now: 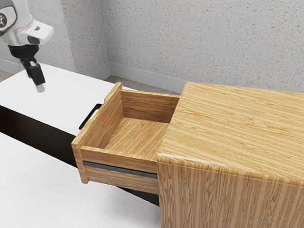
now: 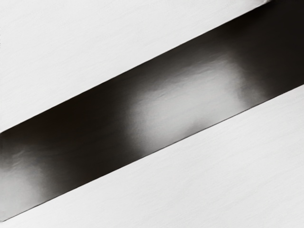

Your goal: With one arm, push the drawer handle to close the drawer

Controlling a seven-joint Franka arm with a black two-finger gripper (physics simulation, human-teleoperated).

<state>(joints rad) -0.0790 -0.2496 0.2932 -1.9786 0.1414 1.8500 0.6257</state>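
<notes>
Drawer (image 1: 137, 136), cabinet (image 1: 244, 130) tan, wood-grained; handle (image 1: 89, 117) black; wall (image 1: 198, 34) at 12 o'clock grey, speckled; table (image 1: 65, 101) white; band (image 2: 90, 118) dark.

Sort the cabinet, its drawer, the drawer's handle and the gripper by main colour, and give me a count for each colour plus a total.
Light wood brown: 2 (cabinet, drawer)
Black: 2 (handle, gripper)
Total: 4
</notes>
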